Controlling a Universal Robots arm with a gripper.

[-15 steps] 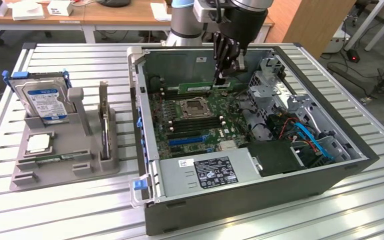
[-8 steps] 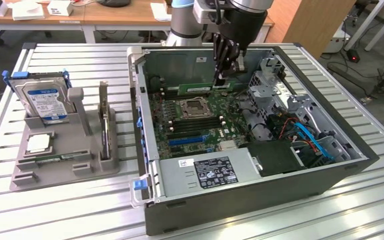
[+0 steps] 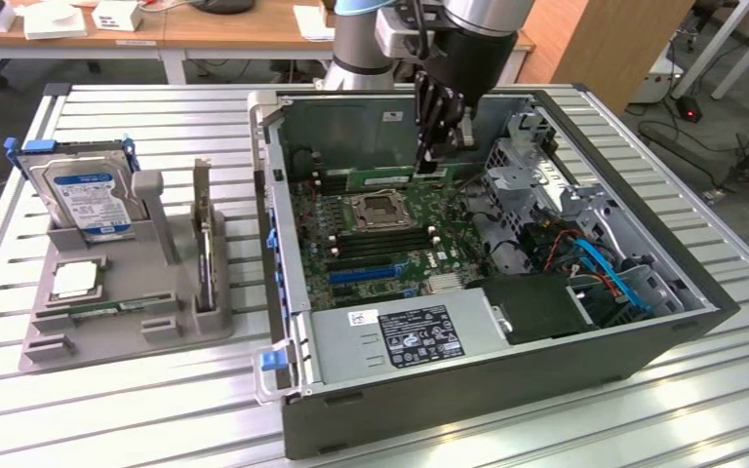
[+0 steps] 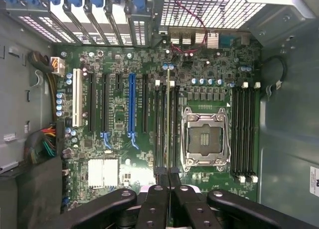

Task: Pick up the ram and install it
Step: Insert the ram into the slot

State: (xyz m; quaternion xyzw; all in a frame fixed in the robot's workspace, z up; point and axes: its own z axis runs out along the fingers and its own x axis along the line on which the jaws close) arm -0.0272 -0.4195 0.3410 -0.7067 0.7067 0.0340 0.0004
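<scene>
While the tool [image 4: 168, 188], clamped shut on the ram [image 4: 168, 114], holds it edge-on along the memory slots [image 4: 159, 129] beside the processor socket [image 4: 204, 139] inside the case [image 3: 479, 400] on the table [image 3: 114, 409], a slight skew could probably jam the stick against a slot wall or latch.

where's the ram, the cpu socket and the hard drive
ram [image 4: 168, 120], wrist view, middle of its thin edge
cpu socket [image 4: 205, 139], wrist view, centre of the open socket
hard drive [image 3: 91, 198], exterior view, on its blue label
</scene>
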